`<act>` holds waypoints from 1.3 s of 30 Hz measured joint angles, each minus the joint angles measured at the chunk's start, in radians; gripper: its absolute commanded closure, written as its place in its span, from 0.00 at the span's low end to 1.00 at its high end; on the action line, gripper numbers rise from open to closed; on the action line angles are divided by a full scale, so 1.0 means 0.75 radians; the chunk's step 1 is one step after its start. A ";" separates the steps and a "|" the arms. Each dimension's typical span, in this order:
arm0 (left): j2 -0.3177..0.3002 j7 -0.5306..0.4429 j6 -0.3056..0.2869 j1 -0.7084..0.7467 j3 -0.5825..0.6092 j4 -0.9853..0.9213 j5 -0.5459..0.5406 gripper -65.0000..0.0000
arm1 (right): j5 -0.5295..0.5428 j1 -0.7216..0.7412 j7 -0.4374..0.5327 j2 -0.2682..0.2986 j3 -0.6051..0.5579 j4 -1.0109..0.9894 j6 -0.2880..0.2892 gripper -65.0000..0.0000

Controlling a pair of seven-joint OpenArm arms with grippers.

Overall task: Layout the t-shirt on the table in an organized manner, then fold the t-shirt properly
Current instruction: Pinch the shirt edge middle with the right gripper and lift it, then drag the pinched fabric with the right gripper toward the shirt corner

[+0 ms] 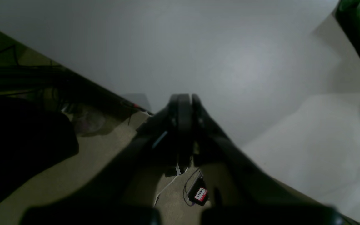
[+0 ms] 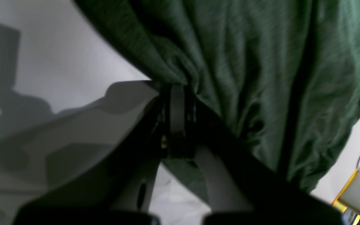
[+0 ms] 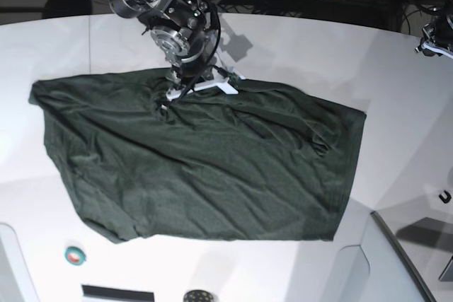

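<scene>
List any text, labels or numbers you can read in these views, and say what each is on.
Nothing can be read for certain.
Red and white label on a small dark box on the floor, left wrist view: lettering is there but too blurred to read.
T-shirt: plain, no print.
Table: no markings.
Small teal round thing on the table's near edge: too small to tell.

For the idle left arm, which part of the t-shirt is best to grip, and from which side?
Probably the far corner of the t-shirt on the left gripper side, approached from above and from off the cloth: that edge lies flat and free on the table.
</scene>
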 measured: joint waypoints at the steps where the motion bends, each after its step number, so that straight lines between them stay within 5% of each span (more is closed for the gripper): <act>1: 0.001 0.000 0.001 0.000 0.000 0.000 -0.001 1.00 | 0.000 0.011 -0.029 -0.002 0.000 0.000 0.011 1.00; 6: 0.001 0.000 0.001 0.000 0.000 0.000 0.000 1.00 | 0.000 0.038 -0.049 0.002 -0.032 0.030 0.114 1.00; 35: 0.002 0.004 0.001 -0.020 0.000 -0.001 0.005 1.00 | 0.010 0.376 -0.029 -0.021 -0.031 -0.205 0.122 0.99; 39: 0.001 0.000 0.000 -0.029 0.003 -0.001 -0.001 1.00 | 0.011 0.381 -0.033 -0.079 -0.028 -0.269 0.123 0.76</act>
